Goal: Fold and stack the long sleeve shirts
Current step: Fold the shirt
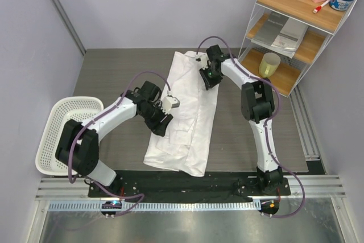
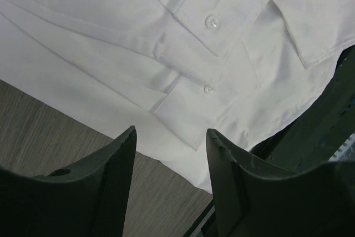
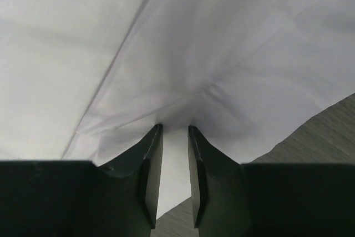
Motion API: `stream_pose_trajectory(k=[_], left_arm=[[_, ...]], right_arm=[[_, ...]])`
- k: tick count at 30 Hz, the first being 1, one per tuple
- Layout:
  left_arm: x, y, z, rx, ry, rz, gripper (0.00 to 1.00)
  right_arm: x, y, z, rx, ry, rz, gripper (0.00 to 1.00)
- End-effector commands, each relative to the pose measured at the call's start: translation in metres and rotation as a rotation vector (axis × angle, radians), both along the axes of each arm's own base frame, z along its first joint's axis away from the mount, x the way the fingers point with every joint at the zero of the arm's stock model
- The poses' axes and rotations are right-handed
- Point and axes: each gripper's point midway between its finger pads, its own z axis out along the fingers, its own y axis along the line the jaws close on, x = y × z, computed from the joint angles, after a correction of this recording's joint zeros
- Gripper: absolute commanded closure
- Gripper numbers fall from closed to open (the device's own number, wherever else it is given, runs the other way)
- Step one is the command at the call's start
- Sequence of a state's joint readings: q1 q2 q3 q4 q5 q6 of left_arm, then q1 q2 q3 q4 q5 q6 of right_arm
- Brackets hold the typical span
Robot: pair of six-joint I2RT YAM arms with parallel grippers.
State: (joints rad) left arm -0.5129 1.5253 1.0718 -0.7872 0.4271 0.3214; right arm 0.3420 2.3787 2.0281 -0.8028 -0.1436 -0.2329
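R gripper [image 3: 173,129] is part open at a white shirt [image 1: 187,123] fold (right edge, probably). L gripper [image 2: 171,131] hovers open over the cuffs [image 2: 222,15].

The desk [image 1: 114,72] is a dark grey wood-grain top. A white long sleeve shirt [image 1: 193,135] of thin cloth lies flat down its middle, folded lengthwise into a long strip. Its near hem reaches a black mat [image 1: 227,180] along the near edge. A white perforated plastic basket [image 1: 57,123] sits at the left edge.
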Motion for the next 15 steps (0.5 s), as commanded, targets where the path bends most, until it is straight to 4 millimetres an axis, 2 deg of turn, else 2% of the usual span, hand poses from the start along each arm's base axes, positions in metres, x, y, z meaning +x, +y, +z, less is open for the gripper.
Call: stream_pose_trajectory(k=[1, 2, 3, 5, 8, 10, 11, 12, 13, 14, 15], left_arm=[[-0.002, -0.001, -0.015, -0.002, 0.021, -0.013, 0.46], [-0.005, -0.001, -0.017, -0.007, 0.030, -0.016, 0.46], [-0.007, -0.004, -0.016, -0.029, 0.037, -0.022, 0.45], [-0.007, -0.009, -0.011, -0.062, 0.028, -0.012, 0.44], [-0.006, -0.018, 0.000, -0.120, 0.028, 0.002, 0.42], [-0.004, -0.024, 0.016, -0.160, 0.004, -0.014, 0.41], [-0.003, -0.025, 0.032, -0.190, -0.042, -0.010, 0.40], [0.000, -0.027, 0.044, -0.212, -0.080, -0.015, 0.39], [0.001, -0.027, 0.055, -0.233, -0.113, -0.017, 0.37], [0.003, -0.028, 0.081, -0.278, -0.198, -0.009, 0.33], [0.005, -0.028, 0.094, -0.302, -0.244, -0.006, 0.30]], right_arm=[[0.024, 0.004, -0.028, -0.083, -0.060, 0.027, 0.70], [0.026, 0.006, -0.038, -0.096, -0.057, 0.036, 0.69], [0.035, 0.013, -0.032, -0.097, -0.091, 0.050, 0.70], [0.043, 0.019, -0.038, -0.112, -0.115, 0.081, 0.69], [0.056, 0.036, -0.022, -0.096, -0.184, 0.135, 0.66], [0.060, 0.041, 0.004, -0.076, -0.230, 0.155, 0.63], [0.062, 0.042, 0.020, -0.068, -0.256, 0.168, 0.59], [0.060, 0.043, 0.053, -0.047, -0.301, 0.178, 0.56], [0.058, 0.043, 0.076, -0.029, -0.333, 0.190, 0.51], [0.054, 0.044, 0.096, -0.015, -0.359, 0.198, 0.39], [0.043, 0.045, 0.143, 0.027, -0.420, 0.233, 0.32]])
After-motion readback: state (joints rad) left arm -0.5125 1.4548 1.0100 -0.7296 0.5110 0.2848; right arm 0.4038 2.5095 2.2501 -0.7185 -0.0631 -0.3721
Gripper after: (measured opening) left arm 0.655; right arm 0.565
